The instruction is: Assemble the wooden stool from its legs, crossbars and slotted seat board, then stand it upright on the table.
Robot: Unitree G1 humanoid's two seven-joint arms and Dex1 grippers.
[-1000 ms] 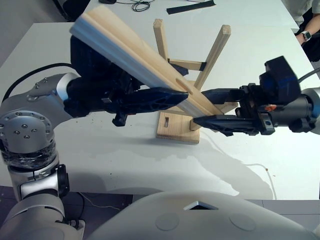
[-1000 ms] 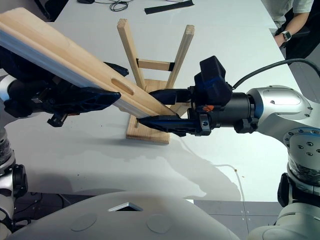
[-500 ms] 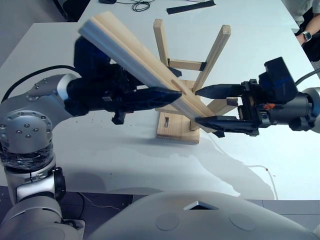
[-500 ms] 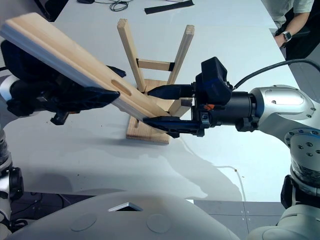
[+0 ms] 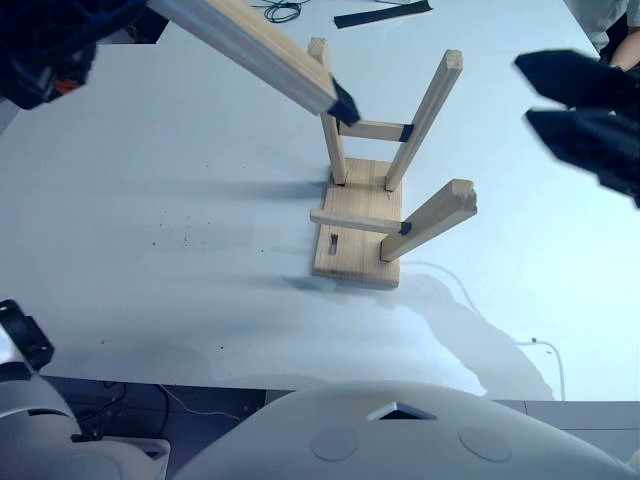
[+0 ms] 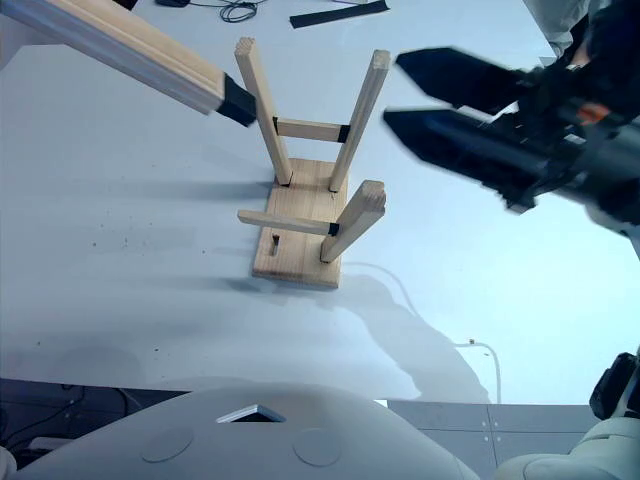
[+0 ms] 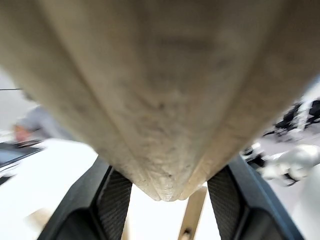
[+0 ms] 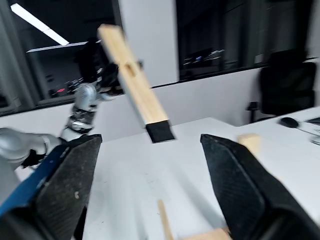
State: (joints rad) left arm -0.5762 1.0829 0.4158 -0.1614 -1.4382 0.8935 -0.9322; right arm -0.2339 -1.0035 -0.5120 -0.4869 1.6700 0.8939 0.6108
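Black left gripper pinches a slotted stool leg, held high at upper left of my head view. Right gripper spread, upper right. Part-built stool rests mid-frame on white table.

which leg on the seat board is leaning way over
None, the near leg is upright too; the two far legs stand almost upright, joined by a crossbar.

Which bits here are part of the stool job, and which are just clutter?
Job:
- seat board
- upright legs joined by a crossbar
- near upright leg with a second crossbar
- wooden piece held above the table

Lying about:
- black strip
- cables
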